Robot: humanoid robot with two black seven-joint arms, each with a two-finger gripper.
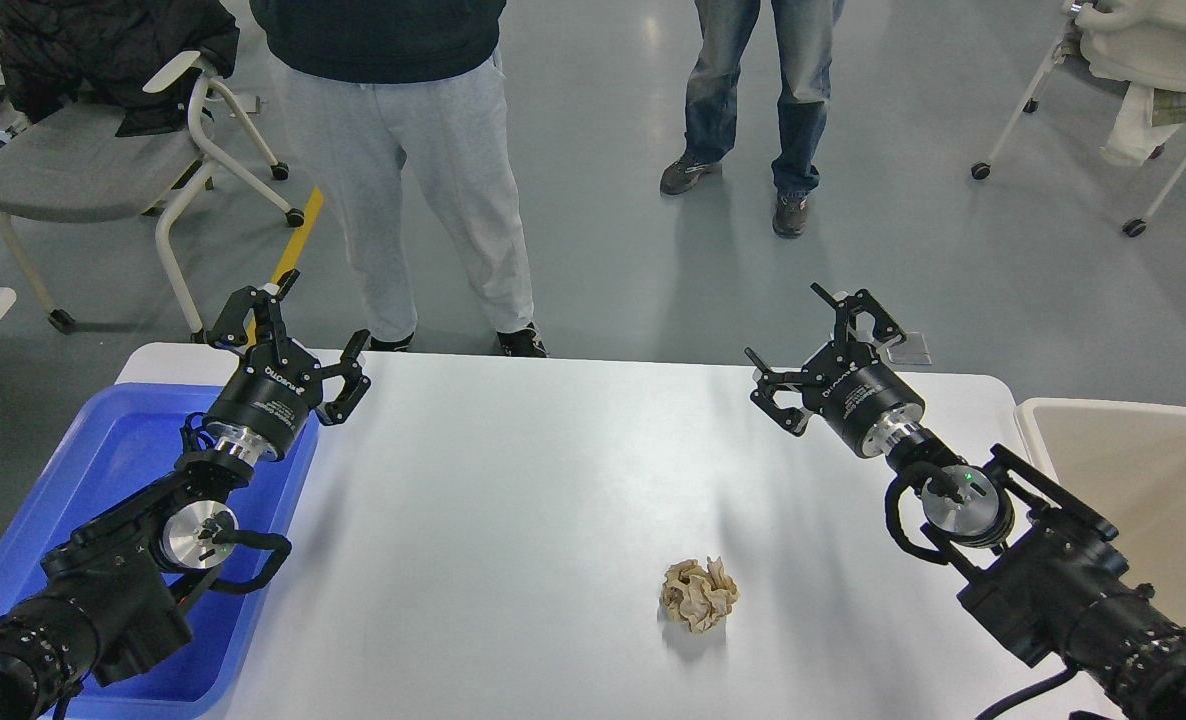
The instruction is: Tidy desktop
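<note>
One item left to clear, by the look of it: crumpled paper ball (699, 595).
Table: desktop (553, 470) is white, glossy, fills mid view; bare apart from the ball.
Tray: blue tray (123, 450) at the table's left edge, under the left arm; nothing seen in the visible part.
Bin: beige bin (1133, 480) at the right edge, partly behind the right arm; visible inside looks empty.
People: two standing beyond the far table edge, legs only.
L gripper: left gripper (298, 335) hangs over the tray's far corner/table's left edge, fingers spread wide, holding nothing.
R gripper: right gripper (823, 345) hangs over the far right of the table, fingers spread, holding nothing.
Ball: tan, wrinkled, near the front edge, right of centre; well apart from both grippers, nearer the right arm and bin.
Step in hand (my read): pick up the ball w/ the right arm, drop in the bin.
How to do it well: bring the right gripper back toward the body and over the ball, fingers kept wide, straddle the widest part, come down close to the table w/o scraping, close gently since paper compresses, lift clear before swinging to the bin.
Risk: ball is light, a finger nudge could roll it off the front edge.
</note>
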